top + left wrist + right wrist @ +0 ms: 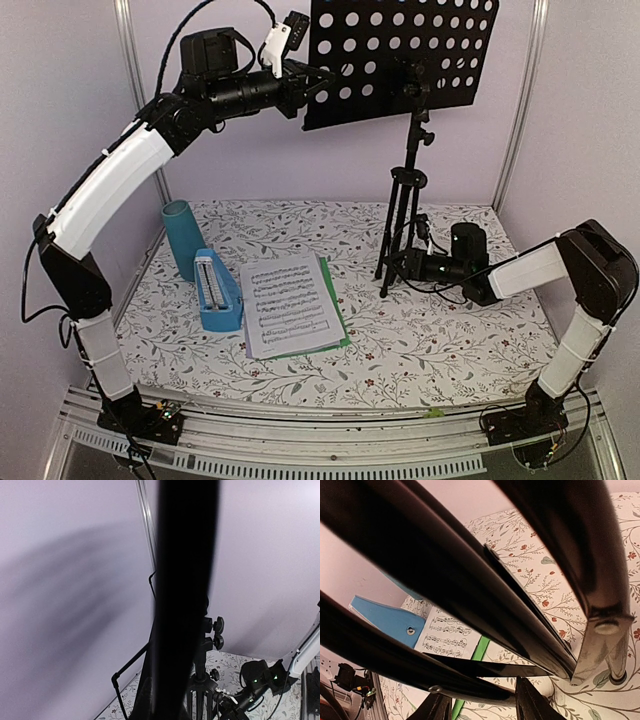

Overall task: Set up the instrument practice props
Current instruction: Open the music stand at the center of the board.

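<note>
Music stand (410, 150) is recorded upright at the rear right of the desk (450, 340), its perforated panel clamped at the left edge by the left gripper (305, 85). Metronome (215, 290) and sheet-music pages (290, 305) lie unplaced in front. The right gripper (405, 265) is noted with jaws apart at the tripod legs, so tipping is judged likely if the panel is pulled before the base is steadied.

Floral-topped table (450, 350): teal cup (183, 238) upright; blue metronome (217, 292) beside it; sheet-music pages (290, 305) lying flat; music stand (408, 62) on tripod feet.
</note>
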Controlling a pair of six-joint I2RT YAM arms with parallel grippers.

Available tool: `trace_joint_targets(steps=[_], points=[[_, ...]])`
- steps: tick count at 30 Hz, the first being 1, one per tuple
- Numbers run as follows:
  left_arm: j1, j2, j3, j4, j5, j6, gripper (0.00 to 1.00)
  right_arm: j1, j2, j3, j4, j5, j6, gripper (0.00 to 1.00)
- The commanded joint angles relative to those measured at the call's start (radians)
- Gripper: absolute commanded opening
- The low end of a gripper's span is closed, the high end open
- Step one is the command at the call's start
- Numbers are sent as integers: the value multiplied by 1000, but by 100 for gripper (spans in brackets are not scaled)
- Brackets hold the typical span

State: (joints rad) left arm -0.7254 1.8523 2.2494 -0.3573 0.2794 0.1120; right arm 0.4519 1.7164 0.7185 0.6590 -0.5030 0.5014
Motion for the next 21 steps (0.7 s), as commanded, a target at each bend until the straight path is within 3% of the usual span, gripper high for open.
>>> trace_joint_targets(steps=[1, 11, 21], points=[[2, 18, 38, 66, -2, 22, 0, 8, 33, 12, 31, 46, 17, 45], [2, 24, 44, 57, -6, 25, 0, 11, 105, 41, 78, 29, 33, 35], [1, 25, 47, 44, -10, 40, 0, 19, 5, -53, 55, 35, 83, 5]])
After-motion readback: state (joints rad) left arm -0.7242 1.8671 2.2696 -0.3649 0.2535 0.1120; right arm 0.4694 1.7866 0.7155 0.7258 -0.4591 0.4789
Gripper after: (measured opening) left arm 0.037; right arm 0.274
